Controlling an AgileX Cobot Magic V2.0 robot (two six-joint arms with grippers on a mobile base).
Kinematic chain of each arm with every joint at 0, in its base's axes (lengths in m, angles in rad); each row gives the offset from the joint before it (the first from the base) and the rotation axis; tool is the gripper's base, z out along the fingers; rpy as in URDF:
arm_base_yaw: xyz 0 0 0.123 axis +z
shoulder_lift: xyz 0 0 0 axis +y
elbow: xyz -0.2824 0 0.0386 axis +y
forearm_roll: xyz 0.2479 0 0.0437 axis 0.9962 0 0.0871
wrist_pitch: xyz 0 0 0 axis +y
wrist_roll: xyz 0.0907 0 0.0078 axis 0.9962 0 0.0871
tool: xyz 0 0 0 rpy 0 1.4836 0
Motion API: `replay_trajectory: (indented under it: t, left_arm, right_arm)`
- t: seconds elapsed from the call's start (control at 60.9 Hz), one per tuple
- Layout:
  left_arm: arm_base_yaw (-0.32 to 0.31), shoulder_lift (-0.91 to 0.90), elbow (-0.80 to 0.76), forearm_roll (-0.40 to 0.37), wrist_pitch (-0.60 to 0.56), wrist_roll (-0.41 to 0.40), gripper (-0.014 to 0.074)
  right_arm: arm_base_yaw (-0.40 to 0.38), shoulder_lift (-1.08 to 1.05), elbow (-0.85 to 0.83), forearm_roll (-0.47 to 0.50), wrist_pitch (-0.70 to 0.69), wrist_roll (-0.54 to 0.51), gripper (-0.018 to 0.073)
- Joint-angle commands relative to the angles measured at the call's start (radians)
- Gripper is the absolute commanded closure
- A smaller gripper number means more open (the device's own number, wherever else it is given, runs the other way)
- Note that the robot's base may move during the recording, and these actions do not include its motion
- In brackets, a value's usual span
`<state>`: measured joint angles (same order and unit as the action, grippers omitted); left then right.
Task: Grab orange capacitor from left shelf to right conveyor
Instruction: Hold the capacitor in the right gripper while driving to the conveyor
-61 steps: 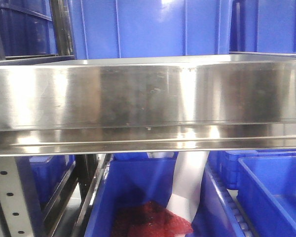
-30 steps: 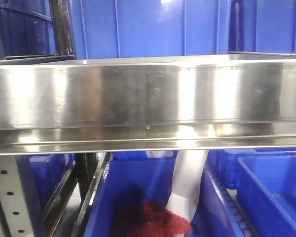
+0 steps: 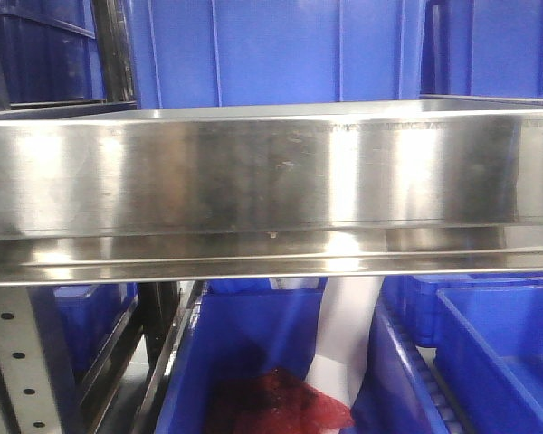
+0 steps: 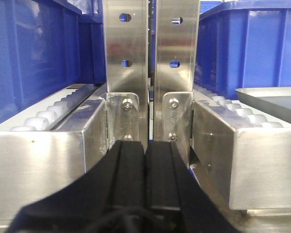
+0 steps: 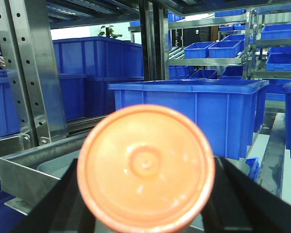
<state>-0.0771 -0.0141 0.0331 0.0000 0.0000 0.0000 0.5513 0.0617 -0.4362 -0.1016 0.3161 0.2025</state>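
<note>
The orange capacitor (image 5: 145, 167) is gripped between the dark fingers (image 5: 63, 204) of the right gripper (image 5: 145, 206), its flat round end turned toward the wrist camera, so its side is hidden. It is held in the air in front of a large blue bin (image 5: 228, 116), whose inside cannot be seen from this angle, and a steel tray (image 5: 19, 170) is seen at the lower left behind it. Small blue bins (image 5: 218, 48) are ranged on distant racks. The left gripper (image 4: 146, 145) is clenched on nothing, its black fingers (image 4: 128, 165) pressed flat together before two perforated metal posts (image 4: 126, 48), with roller tracks (image 4: 48, 109) to either side and a shallow grey tray (image 4: 271, 97) at the right. In the front view the steel shelf (image 3: 271, 172) is shown as a broad shiny lip; what lies on it is hidden. Tall blue crates (image 3: 281, 50) are stacked behind it. Below, a lower blue bin (image 3: 235, 334) is seen to hold a red netted bundle (image 3: 281, 407) and a white sheet (image 3: 344, 334).
</note>
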Motion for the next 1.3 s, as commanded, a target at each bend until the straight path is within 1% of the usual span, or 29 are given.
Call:
replay_trajectory:
  t: [0.0,1.28]
  left_arm:
    - [-0.002,0.010,-0.008,-0.005,-0.089,0.000,0.0701]
    - [-0.002,0.010,-0.008,-0.005,-0.089,0.000,0.0701]
  right_arm:
    - [0.001,0.025,-0.026,-0.014,-0.093,-0.011,0.0511]
    - [0.001,0.025,-0.026,-0.014,-0.093,-0.011,0.0511]
